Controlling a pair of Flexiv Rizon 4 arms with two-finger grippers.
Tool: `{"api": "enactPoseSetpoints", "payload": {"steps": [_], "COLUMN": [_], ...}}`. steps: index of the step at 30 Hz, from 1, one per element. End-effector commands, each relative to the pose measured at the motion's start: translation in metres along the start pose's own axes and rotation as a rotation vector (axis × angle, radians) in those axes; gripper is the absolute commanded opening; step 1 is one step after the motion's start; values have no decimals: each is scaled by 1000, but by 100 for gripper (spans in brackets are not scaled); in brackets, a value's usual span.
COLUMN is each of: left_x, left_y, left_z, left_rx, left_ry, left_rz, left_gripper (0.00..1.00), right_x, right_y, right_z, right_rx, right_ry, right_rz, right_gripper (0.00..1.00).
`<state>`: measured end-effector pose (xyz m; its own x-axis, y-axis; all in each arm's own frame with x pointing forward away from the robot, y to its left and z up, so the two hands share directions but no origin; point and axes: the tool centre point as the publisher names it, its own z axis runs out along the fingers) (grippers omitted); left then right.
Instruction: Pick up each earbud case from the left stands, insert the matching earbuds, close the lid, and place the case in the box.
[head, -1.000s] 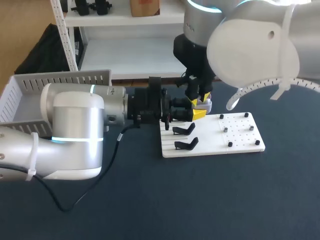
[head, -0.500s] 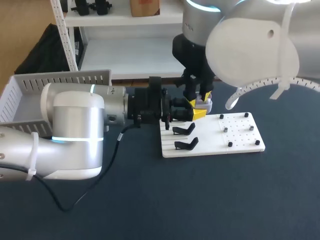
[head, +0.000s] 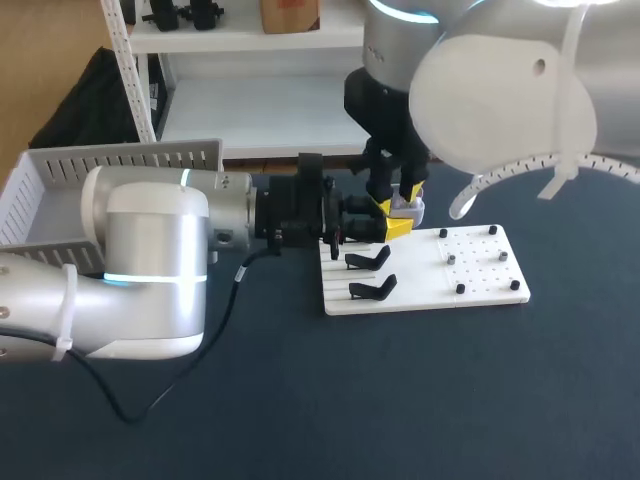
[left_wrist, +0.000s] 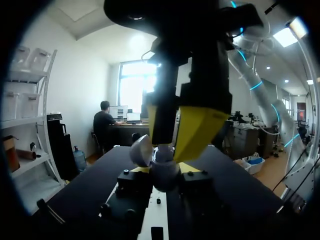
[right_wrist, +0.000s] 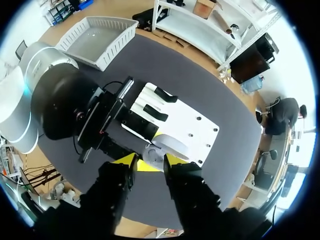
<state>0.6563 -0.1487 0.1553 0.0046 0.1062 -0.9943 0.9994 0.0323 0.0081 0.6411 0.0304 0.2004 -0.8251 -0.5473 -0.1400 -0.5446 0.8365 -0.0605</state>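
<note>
My left gripper (head: 392, 228) comes in level from the left and is shut on a white earbud case (head: 410, 209) with its lid up, held over the back left of the white board (head: 470, 280). In the left wrist view the case (left_wrist: 165, 172) sits between my own fingers. My right gripper (head: 398, 198) hangs straight down over the case, its yellow fingers (left_wrist: 200, 125) slightly apart just above the lid, nothing seen gripped between them. From the right wrist, the case (right_wrist: 167, 146) lies just ahead of that gripper (right_wrist: 150, 161).
Two black stands (head: 368, 260) (head: 372, 290) sit bare on the board's left half. Small black and silver pieces (head: 450, 258) dot its right half. The white basket (head: 60, 185) stands at the table's far left, behind my left arm (head: 150, 260).
My right gripper has stayed over the case and its fingers have spread slightly. The left arm and the case have stayed put.
</note>
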Motion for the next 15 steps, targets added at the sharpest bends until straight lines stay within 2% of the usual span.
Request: {"api": "enactPoseSetpoints", "payload": {"steps": [1,4,8,11,15], "left_x": [0,0,0,0,0], "left_y": [-1,-1,-1,-1,-1], "left_z": [0,0,0,0,0], "left_rx": [-3,-3,-3,-3,-3], "left_ry": [-3,-3,-3,-3,-3], "left_rz": [1,1,1,1,1], "left_gripper": [0,0,0,0,0], "right_x": [2,3,2,-9,-30], "right_y": [0,-1,-3,-9,-23], "right_z": [-6,-11,-28,-35,-32], "right_rx": [9,17,9,6,12], "right_ry": [0,-5,-54,-98,-149], "right_rz": [0,2,30,66,141], "right_gripper": [36,39,36,35,38]}}
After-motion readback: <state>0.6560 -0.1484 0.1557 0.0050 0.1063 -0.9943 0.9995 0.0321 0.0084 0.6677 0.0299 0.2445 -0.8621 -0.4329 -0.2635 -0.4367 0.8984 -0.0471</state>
